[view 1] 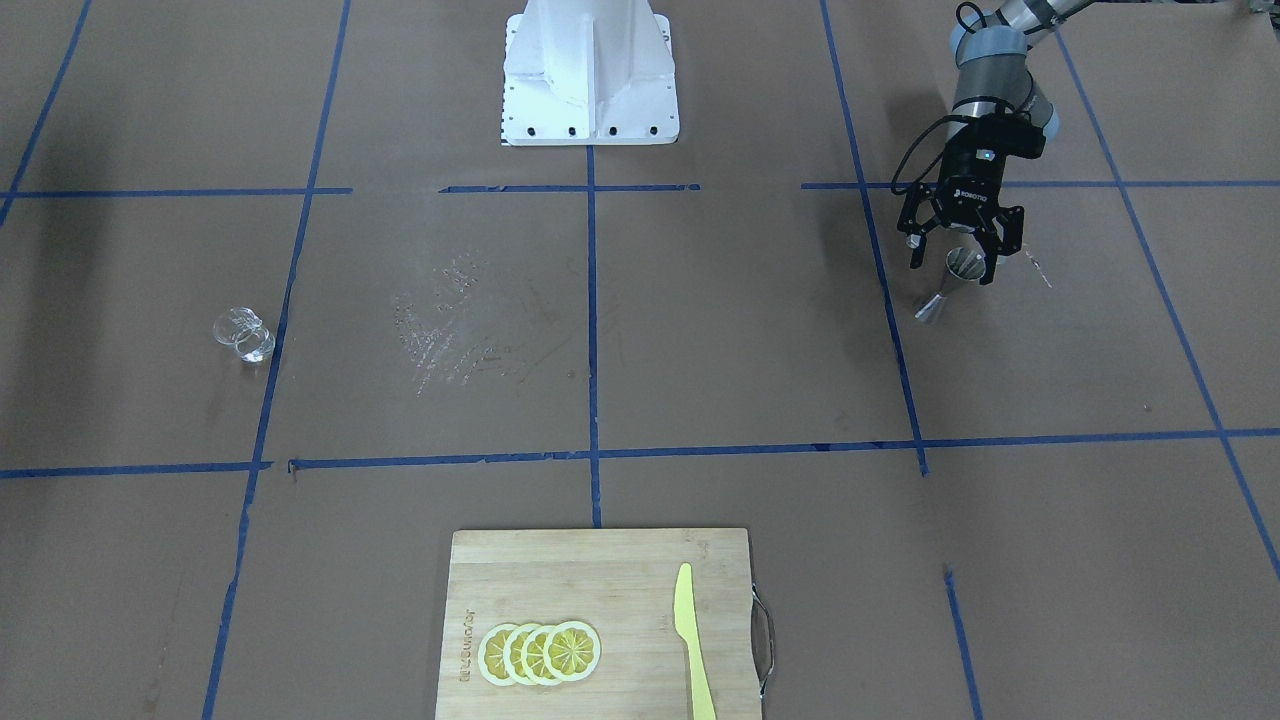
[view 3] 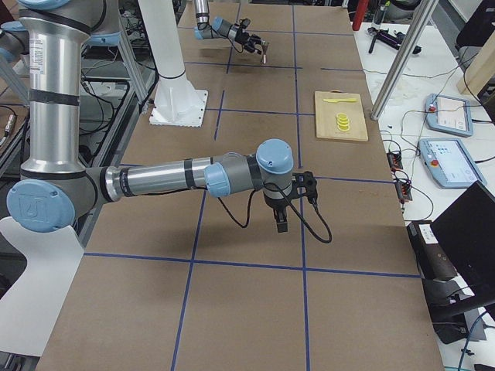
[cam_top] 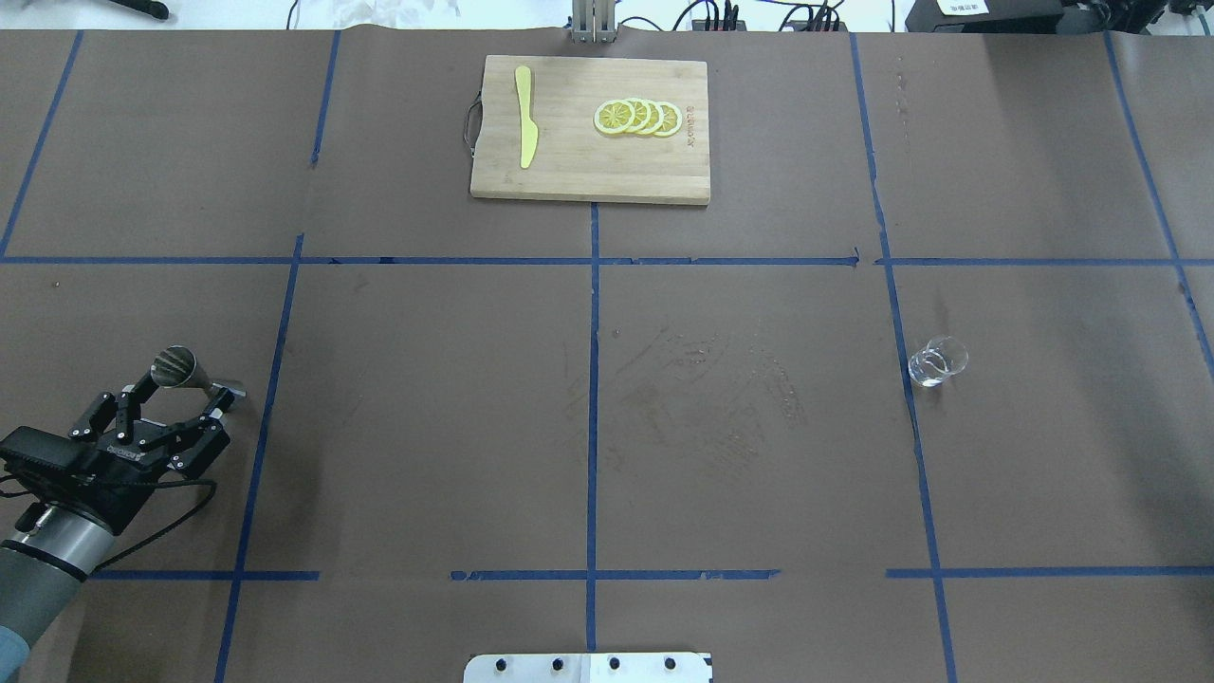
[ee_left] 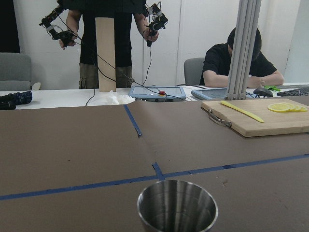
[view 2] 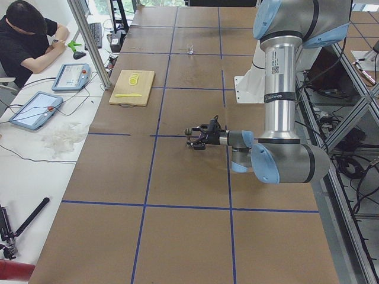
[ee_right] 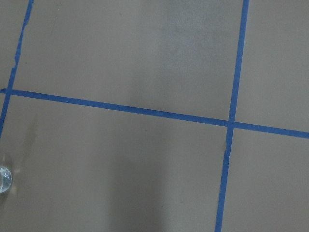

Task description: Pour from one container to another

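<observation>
The silver hourglass jigger (cam_top: 176,368) stands on the brown table near its left end. Its open rim also fills the bottom of the left wrist view (ee_left: 177,207). My left gripper (cam_top: 171,396) is low at the table, open, with one finger on each side of the jigger (view 1: 962,265) and not closed on it. The clear glass cup (cam_top: 937,362) sits far across the table on the right side (view 1: 243,335), and a sliver of it shows at the right wrist view's left edge (ee_right: 4,179). My right gripper (view 3: 280,220) hangs above the table, pointing down; I cannot tell whether it is open or shut.
A wooden cutting board (cam_top: 569,166) with lemon slices (cam_top: 637,117) and a yellow knife (cam_top: 525,128) lies at the far middle edge. The white robot base (view 1: 590,80) stands at the near middle. People are at a side table (view 2: 35,106) beyond the far edge.
</observation>
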Available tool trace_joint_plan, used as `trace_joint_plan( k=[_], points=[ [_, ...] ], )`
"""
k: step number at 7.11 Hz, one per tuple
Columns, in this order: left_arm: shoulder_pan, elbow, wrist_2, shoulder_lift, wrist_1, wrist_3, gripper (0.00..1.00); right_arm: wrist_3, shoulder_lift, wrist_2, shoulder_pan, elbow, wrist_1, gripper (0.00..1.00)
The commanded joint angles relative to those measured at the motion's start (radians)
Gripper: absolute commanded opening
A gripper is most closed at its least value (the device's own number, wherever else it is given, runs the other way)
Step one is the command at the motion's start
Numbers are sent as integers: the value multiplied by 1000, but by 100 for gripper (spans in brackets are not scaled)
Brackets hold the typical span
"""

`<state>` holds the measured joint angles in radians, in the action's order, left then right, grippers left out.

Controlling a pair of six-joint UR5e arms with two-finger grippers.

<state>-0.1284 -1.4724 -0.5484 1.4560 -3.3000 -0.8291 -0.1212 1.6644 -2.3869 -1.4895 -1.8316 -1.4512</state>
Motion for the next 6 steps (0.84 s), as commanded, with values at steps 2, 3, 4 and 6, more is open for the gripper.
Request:
trace_joint_plan(
  k=[2, 3, 4, 6],
  points=[
    [0, 12, -10, 6, -9, 44, 92, 0, 0, 2, 0, 0, 0, 100],
    [0, 18, -42, 7, -10, 47, 90, 0, 0, 2, 0, 0, 0, 100],
    [0, 26, -53, 7, -10, 47, 90, 0, 0, 2, 0, 2, 0, 100],
    [0, 35, -80, 4, -9, 47, 90, 0, -2, 2, 0, 2, 0, 100]
  ],
)
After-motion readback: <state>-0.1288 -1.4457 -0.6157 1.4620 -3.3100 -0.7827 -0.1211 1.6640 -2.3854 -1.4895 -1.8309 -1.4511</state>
